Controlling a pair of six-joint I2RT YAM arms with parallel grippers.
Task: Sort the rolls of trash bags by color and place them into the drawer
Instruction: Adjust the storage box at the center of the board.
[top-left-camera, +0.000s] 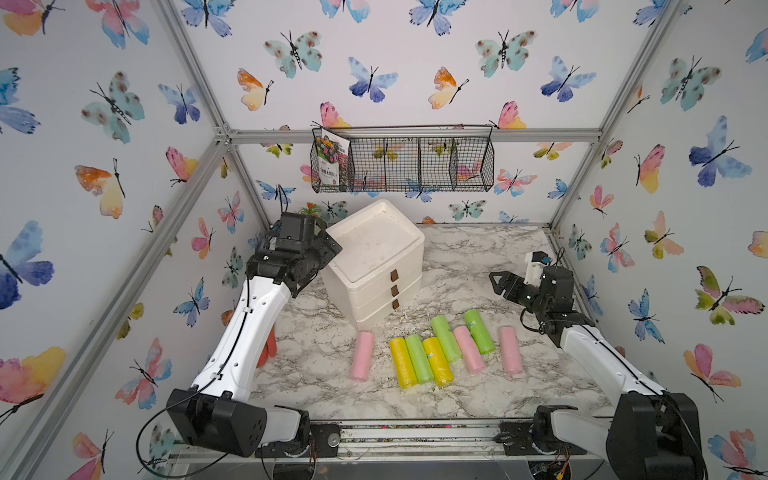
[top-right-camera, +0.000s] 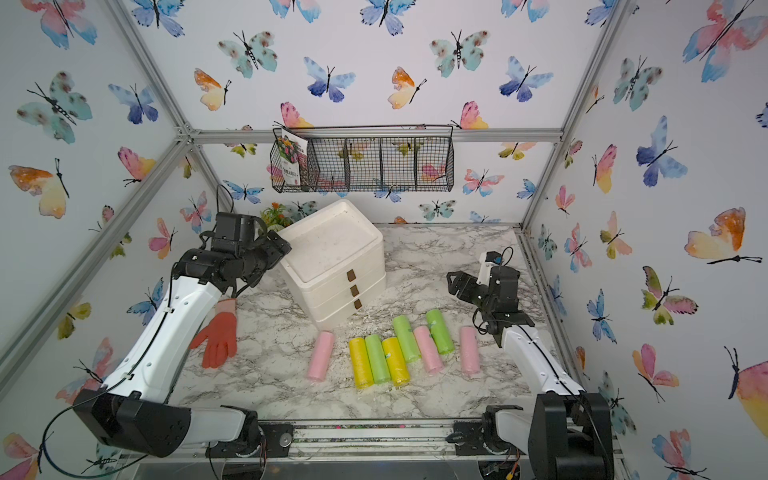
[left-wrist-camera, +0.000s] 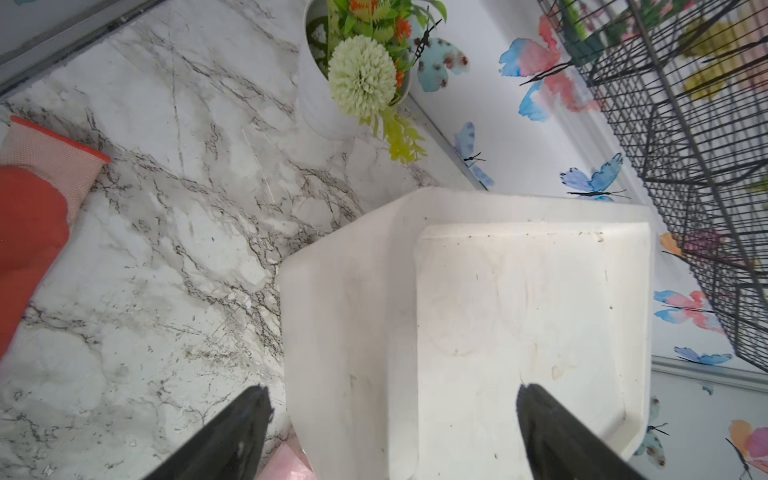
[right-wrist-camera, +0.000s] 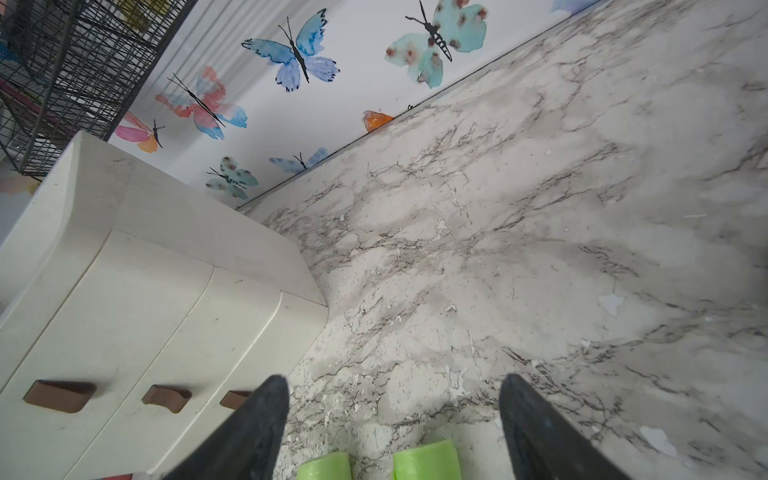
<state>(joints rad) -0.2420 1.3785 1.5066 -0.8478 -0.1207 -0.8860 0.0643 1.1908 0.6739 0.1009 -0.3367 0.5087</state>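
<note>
Black fingers (left-wrist-camera: 245, 424) of the left hand (left-wrist-camera: 392, 390) stand well apart with nothing between them. One is over the desk (left-wrist-camera: 187, 249) and one over the flat top of the white drawer unit (left-wrist-camera: 519, 311), so the hand straddles the unit's upper edge at a back corner; I judge it sits there to steady the light cabinet while a drawer is pulled. Across the desk the right hand (right-wrist-camera: 394, 379) is likewise spread and empty, hovering above the marble with its tips aimed past the unit's front, where three brown handles (right-wrist-camera: 166, 398) mark three drawers (top-left-camera: 365, 291), all closed. Just beneath it in the right wrist view lie the ends of two green rolls (right-wrist-camera: 426, 461). In both top views the eight rolls of trash bags (top-left-camera: 437, 360) lie on their sides in a loose row in front of the unit, colours mixed: a pink one alone at each end, yellow, green and yellow pressed together, then green, pink and green touching. None is in a drawer, so sorting has not begun, and opening a drawer likely comes first. Farther out, an orange glove (top-right-camera: 220, 338) lies by the left arm, a potted plant (left-wrist-camera: 361, 75) sits behind the unit, and a wire basket (top-left-camera: 403, 164) hangs on the back wall.
</note>
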